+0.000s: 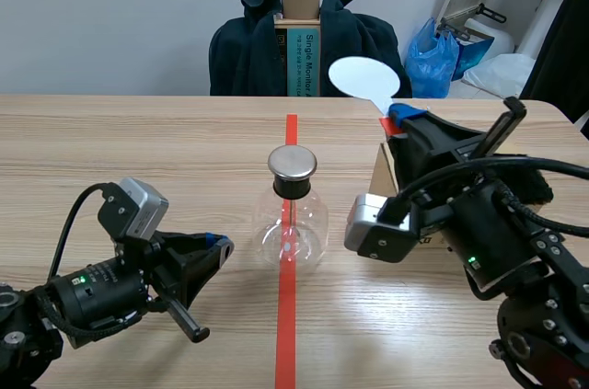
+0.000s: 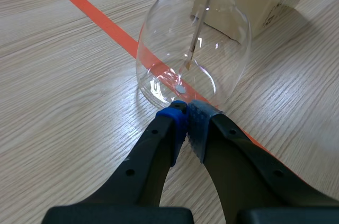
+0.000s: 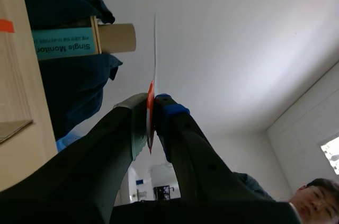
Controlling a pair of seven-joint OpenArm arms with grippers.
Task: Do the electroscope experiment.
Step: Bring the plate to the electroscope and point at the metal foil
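Electroscope (image 1: 293, 223) is seen just ahead of the left gripper (image 2: 186, 109), pressed together empty; a white paddle (image 1: 363, 76) is pinched by the right gripper (image 3: 151, 106).

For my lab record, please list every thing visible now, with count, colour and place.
table: one, light wood, foreground
glass flask: one, clear, metal cap, on the red tape line, mid-table
paddle: one, white disc, red handle, held up at table's right
cardboard box: one, tan, on table beside right arm
jacket: one, dark, behind the table
tall box: one, brown and teal, amid the jacket
bag: one, blue, behind table's far right
person: one, partly seen past right arm
left fingers: two, black, shut, at flask's base
right fingers: two, black, shut on paddle
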